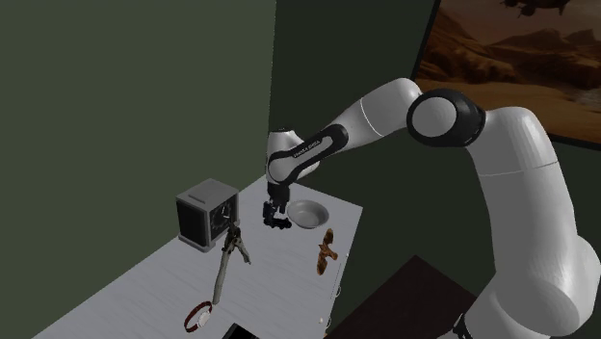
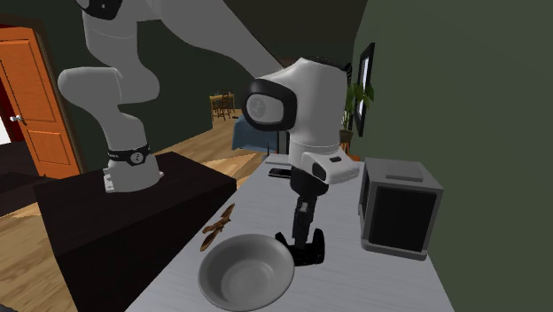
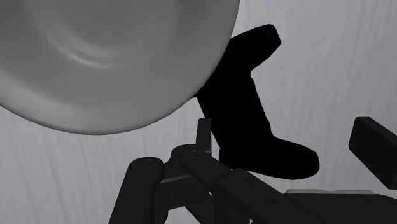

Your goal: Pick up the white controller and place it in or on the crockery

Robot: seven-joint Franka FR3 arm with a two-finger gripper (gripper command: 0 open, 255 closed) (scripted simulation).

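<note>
Shoulder view: high, beside the white arm [image 1: 520, 193], looking down the pale grey bench [image 1: 135, 294] toward the dark green wall [image 1: 116, 96]. Second exterior: low, close, facing back at the arm. Wrist: very near, probably looking straight down. All share the round grey bowl [image 2: 245, 270].

Grey box [image 1: 205, 217], tripod [image 1: 228, 258], red ring [image 1: 197, 316]

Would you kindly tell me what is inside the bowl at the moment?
Nothing lies in the bowl; its grey inside shows bare. The black controller lies outside, beside its rim, on the table. The second exterior view leaves none of the inside covered.
</note>
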